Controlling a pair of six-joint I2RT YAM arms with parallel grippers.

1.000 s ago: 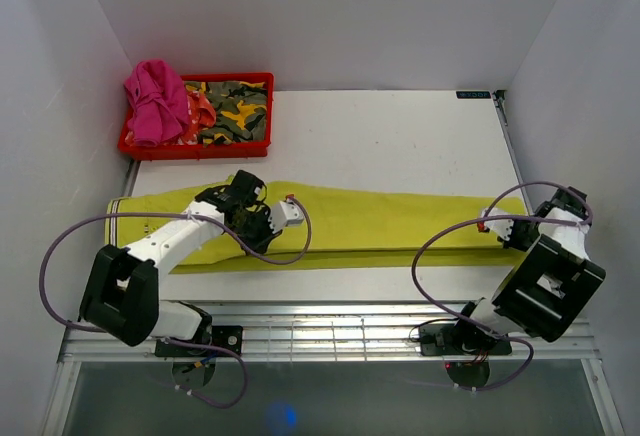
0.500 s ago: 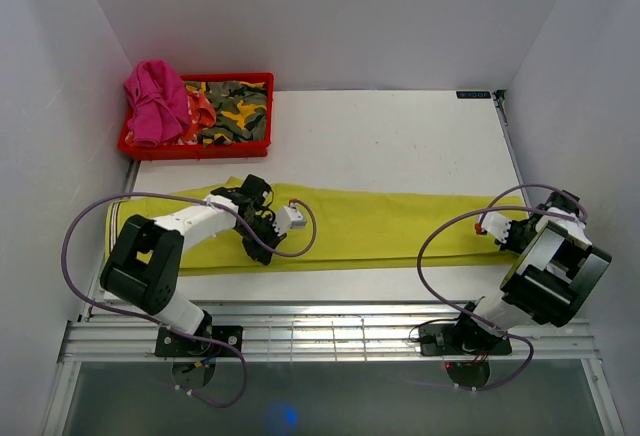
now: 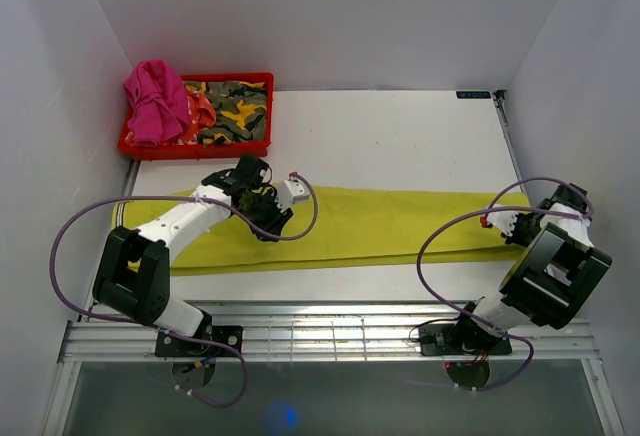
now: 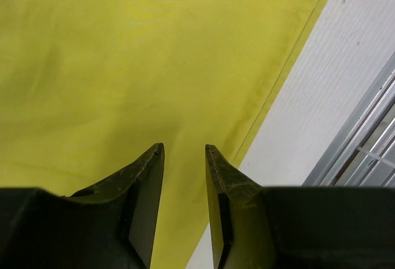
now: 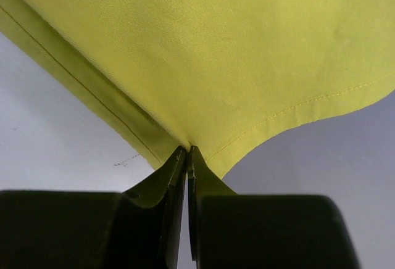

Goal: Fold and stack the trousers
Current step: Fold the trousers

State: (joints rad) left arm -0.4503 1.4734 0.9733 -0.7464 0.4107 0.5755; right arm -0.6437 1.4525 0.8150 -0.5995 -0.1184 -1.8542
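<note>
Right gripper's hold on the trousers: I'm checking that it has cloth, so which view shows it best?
Right wrist view: the right gripper is shut on a corner of the trousers, seen close up. Top external shows it small at the cloth's right end. Left wrist shows only cloth, not that gripper.

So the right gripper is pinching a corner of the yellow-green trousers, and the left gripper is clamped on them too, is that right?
Not quite. The left gripper is not clamped: in the left wrist view its jaws stand apart over the trousers with no cloth between them. The right gripper is indeed pinching a corner.
</note>
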